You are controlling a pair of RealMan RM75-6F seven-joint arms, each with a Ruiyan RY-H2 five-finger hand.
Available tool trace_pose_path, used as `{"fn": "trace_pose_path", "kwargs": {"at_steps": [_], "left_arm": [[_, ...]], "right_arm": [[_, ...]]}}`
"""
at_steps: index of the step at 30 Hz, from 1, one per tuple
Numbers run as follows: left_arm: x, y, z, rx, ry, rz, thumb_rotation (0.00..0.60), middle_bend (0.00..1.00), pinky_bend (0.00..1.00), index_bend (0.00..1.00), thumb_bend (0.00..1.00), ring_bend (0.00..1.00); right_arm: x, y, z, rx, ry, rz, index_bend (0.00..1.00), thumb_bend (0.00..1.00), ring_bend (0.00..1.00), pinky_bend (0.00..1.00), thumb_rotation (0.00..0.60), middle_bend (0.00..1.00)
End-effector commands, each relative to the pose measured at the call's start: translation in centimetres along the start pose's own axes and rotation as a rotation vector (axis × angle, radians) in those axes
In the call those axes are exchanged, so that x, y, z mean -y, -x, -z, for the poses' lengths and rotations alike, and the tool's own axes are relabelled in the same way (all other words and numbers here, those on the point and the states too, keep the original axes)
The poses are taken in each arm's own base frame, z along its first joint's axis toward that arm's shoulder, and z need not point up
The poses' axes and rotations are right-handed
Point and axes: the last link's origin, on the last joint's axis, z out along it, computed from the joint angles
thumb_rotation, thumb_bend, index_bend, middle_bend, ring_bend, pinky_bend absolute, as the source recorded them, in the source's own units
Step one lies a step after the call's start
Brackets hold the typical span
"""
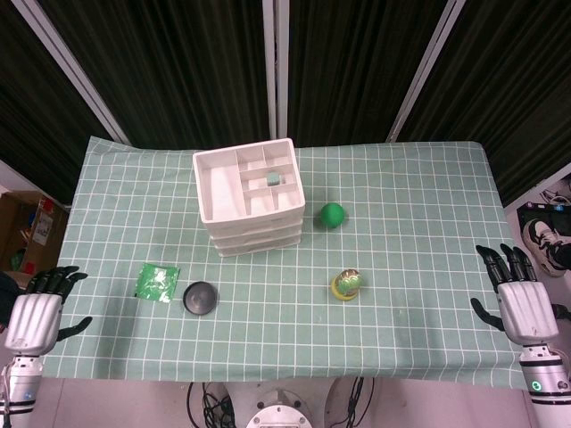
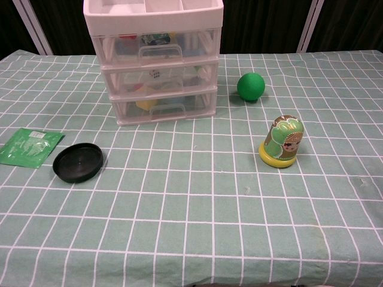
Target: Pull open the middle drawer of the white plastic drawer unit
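The white plastic drawer unit (image 1: 248, 196) stands at the back middle of the table, with an open tray of compartments on top. In the chest view its three clear-fronted drawers are pushed in; the middle drawer (image 2: 158, 79) has a small handle at its centre. My left hand (image 1: 37, 310) hovers over the table's front left edge, fingers apart and holding nothing. My right hand (image 1: 519, 300) hovers over the front right edge, likewise open and empty. Both hands are far from the unit and outside the chest view.
A green ball (image 1: 332, 215) sits right of the unit. A small painted doll (image 2: 282, 141) stands in front of the ball. A black round lid (image 2: 78, 162) and a green packet (image 2: 30, 146) lie at the front left. A green checked cloth (image 1: 410, 250) covers the table.
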Motion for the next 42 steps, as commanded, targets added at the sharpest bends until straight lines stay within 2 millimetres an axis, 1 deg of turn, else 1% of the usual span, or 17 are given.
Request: {"fn": "trace_pose_path", "kwargs": {"at_steps": [1,6,10,13,15,18,19,21,22,24,25,28,30,32,34,37,42], "left_arm": [[0.0,0.2,-0.1,0.009,-0.002,0.003,0.600,0.22,0.20,0.27,0.09,0.17],[-0.1,0.1,-0.3,0.000,0.003,0.002,0.600,0.22,0.20,0.27,0.09,0.18],[-0.2,-0.2,-0.2,-0.012,0.002,0.003,0.600,0.22,0.20,0.27,0.09,0.17],[-0.2,-0.3,-0.1,-0.017,0.002,0.004,0.600,0.22,0.20,0.27,0.09,0.17],[-0.2,-0.3,0.0,-0.018,0.004,0.005,0.600,0.22,0.20,0.27,0.09,0.18],[-0.2,-0.3,0.2,-0.022,0.002,0.008,0.600,0.22,0.20,0.27,0.09,0.18],[-0.1,-0.3,0.3,-0.025,0.000,0.010,0.600,0.22,0.20,0.27,0.09,0.18],[0.0,-0.4,0.5,-0.029,-0.005,0.013,0.600,0.22,0.20,0.27,0.09,0.17],[0.0,-0.4,0.6,-0.031,-0.007,0.015,0.600,0.22,0.20,0.28,0.09,0.17],[0.1,-0.3,0.8,-0.034,-0.014,0.020,0.600,0.22,0.20,0.28,0.09,0.18],[0.1,-0.3,1.0,-0.035,-0.019,0.023,0.600,0.22,0.20,0.28,0.09,0.18],[0.3,0.0,1.3,-0.035,-0.033,0.034,0.600,0.22,0.20,0.28,0.09,0.18],[0.4,0.1,1.4,-0.035,-0.039,0.038,0.600,0.22,0.20,0.28,0.09,0.18],[0.6,0.2,1.5,-0.036,-0.044,0.042,0.600,0.22,0.20,0.28,0.09,0.17],[0.7,0.3,1.6,-0.038,-0.048,0.046,0.600,0.22,0.20,0.28,0.09,0.17],[0.9,0.5,1.8,-0.040,-0.054,0.051,0.600,0.22,0.20,0.28,0.09,0.18],[1.3,0.8,1.9,-0.039,-0.062,0.063,0.600,0.22,0.20,0.28,0.09,0.18]], "right_arm": [[0.1,0.2,-0.2,0.010,-0.004,0.001,0.00,0.19,0.00,0.03,0.600,0.13],[0.5,0.1,-0.6,0.008,-0.022,0.002,0.00,0.19,0.00,0.03,0.600,0.13],[1.2,-0.4,-1.2,-0.012,-0.058,-0.009,0.00,0.20,0.00,0.04,0.600,0.14],[2.3,-1.0,-2.4,-0.024,-0.126,-0.005,0.00,0.22,0.01,0.09,0.600,0.17],[3.4,-1.3,-3.5,-0.023,-0.186,0.005,0.00,0.27,0.04,0.14,0.600,0.20],[5.7,-1.9,-5.9,-0.012,-0.301,0.056,0.01,0.32,0.12,0.21,0.600,0.26],[6.9,-2.2,-7.1,-0.013,-0.351,0.085,0.02,0.33,0.15,0.23,0.600,0.28],[9.2,-2.6,-9.0,-0.016,-0.431,0.143,0.06,0.36,0.25,0.33,0.600,0.36],[10.3,-2.7,-9.8,-0.019,-0.467,0.171,0.07,0.37,0.28,0.36,0.600,0.38],[12.4,-2.7,-11.3,-0.018,-0.532,0.225,0.10,0.41,0.38,0.46,0.600,0.45],[13.9,-2.5,-12.1,-0.018,-0.577,0.263,0.12,0.42,0.42,0.49,0.600,0.47],[17.5,-1.6,-13.7,-0.003,-0.674,0.342,0.16,0.45,0.54,0.61,0.600,0.57],[19.5,-0.9,-14.5,0.017,-0.717,0.375,0.19,0.46,0.66,0.71,0.600,0.66],[21.5,0.1,-15.1,0.031,-0.757,0.417,0.20,0.47,0.73,0.77,0.600,0.71],[23.2,1.2,-15.5,0.027,-0.788,0.473,0.21,0.48,0.77,0.82,0.600,0.74],[25.1,2.7,-15.6,0.010,-0.813,0.540,0.22,0.48,0.85,0.89,0.600,0.80],[27.3,5.1,-15.7,-0.029,-0.795,0.633,0.24,0.54,0.93,0.98,0.600,0.87]]}}
